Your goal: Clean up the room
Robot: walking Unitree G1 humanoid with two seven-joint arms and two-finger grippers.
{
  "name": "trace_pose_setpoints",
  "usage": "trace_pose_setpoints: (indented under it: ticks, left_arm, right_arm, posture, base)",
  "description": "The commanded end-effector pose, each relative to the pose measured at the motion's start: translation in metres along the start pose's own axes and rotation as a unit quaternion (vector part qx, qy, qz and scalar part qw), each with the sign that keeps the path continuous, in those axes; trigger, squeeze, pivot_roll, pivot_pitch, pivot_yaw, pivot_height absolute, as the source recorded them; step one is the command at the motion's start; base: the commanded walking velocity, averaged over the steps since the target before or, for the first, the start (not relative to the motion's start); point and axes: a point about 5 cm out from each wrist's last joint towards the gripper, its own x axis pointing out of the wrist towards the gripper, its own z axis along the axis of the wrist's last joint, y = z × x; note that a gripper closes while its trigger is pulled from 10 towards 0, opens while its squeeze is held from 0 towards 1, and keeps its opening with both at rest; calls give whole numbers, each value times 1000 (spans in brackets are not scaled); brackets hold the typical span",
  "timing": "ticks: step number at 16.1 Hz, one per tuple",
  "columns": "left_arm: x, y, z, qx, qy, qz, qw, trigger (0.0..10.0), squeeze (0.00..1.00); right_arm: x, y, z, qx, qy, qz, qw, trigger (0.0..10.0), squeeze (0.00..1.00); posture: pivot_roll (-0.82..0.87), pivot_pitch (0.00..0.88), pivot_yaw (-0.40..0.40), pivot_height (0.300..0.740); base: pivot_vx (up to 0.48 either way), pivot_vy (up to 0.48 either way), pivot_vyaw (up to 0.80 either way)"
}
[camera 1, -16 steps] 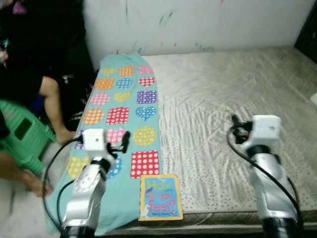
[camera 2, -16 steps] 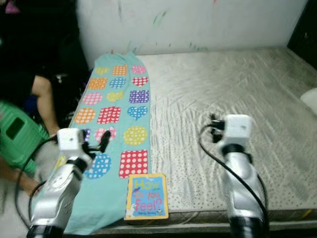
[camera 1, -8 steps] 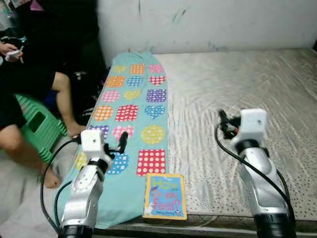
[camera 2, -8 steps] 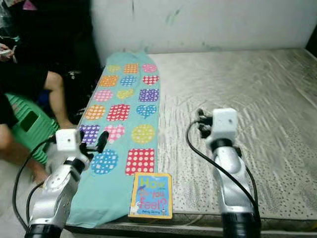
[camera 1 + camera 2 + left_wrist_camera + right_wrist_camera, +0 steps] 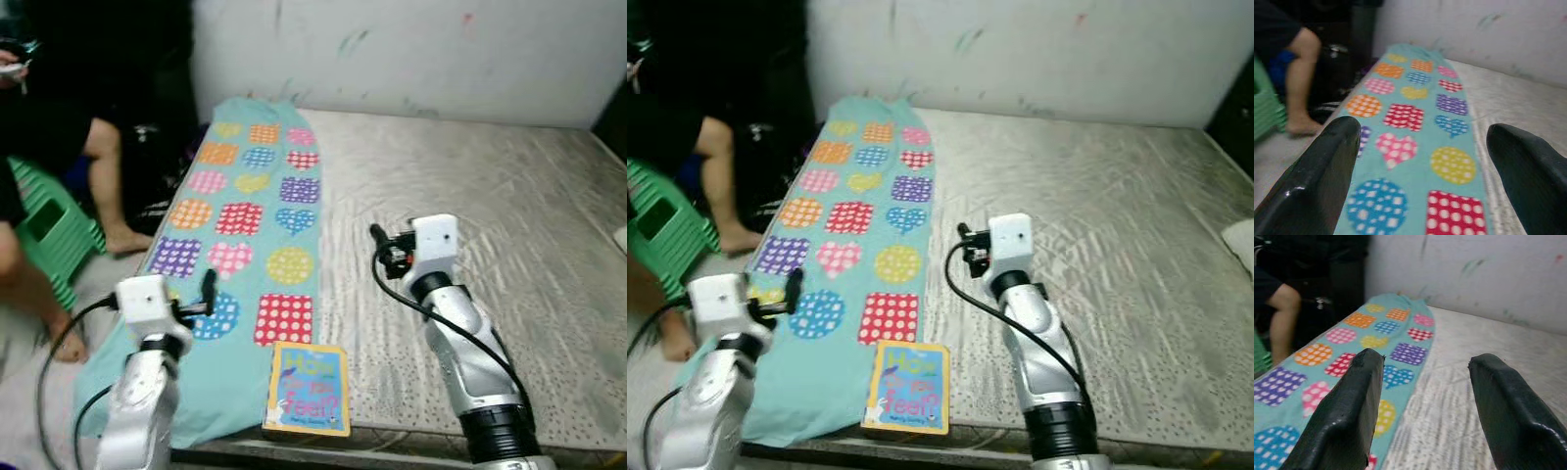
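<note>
Fingers of the left gripper (image 5: 1422, 161) are spread wide apart with nothing between them; the left wrist view shows one black finger (image 5: 1312, 171) at each side of the frame, with the patterned cloth lying in the gap beyond. Fingers of the right gripper (image 5: 1427, 406) are likewise spread and hold nothing; the right wrist view looks along them over the boundary between the cloth and the bare mattress.

In the head views, the left gripper (image 5: 208, 292) hovers over the near left part of the cloth, above a blue dotted circle. The right gripper (image 5: 377, 240) hovers over the mattress (image 5: 509, 206), just to the right of the cloth's long edge.

The cloth (image 5: 250, 225) is teal, printed with dotted hearts, circles and squares in several colours. It lies lengthwise along the left side of the bed, from the wall end to the near edge, and its left margin lies along the bed's edge.

A children's book (image 5: 308, 389) with a blue and yellow cover lies flat at the near edge of the bed, partly on the cloth's near right corner, between the two arms.

A person's bare leg (image 5: 103, 186) and a green plastic stool (image 5: 44, 235) are on the floor to the left of the bed. A marked white wall (image 5: 441, 49) stands behind the bed.
</note>
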Motion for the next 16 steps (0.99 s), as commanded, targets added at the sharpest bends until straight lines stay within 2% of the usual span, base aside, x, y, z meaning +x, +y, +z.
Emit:
trace_pose_setpoints:
  ticks: [1,4,8,11,14,16]
  left_arm:
    - [-3,3,3,10,-5,6,1000,10000,0]
    - [-7,6,3,15,5,6,1000,10000,0]
    - [-1,-1,3,13,8,-4,1000,10000,0]
    - [-3,-2,2,8,13,-8,1000,10000,0]
    - [-13,5,8,-7,2,-22,1000,10000,0]
    - [-26,16,11,-14,-9,-21,1000,10000,0]
  right_arm:
    - [-1,-2,-6,0,10,1,1000,10000,0]
    - [-4,1,-9,2,14,4,1000,10000,0]
    - [-7,-3,-11,1,19,-2,1000,10000,0]
    - [-7,-5,-10,-3,21,-3,1000,10000,0]
    - [-16,-10,-14,-6,32,-4,999,10000,0]
    - [-31,-23,-14,-11,34,-23,999,10000,0]
  posture:
    - [-20,23,-69,740]
    - [-24,35,-52,740]
    - [-38,41,-46,740]
    - [-40,54,-50,740]
    - [-38,88,-54,740]
    - [-42,98,-55,740]
  base:
    - [0,0,0]
    - [0,0,0]
    - [0,0,0]
    - [0,0,0]
    - [0,0,0]
    - [0,0,0]
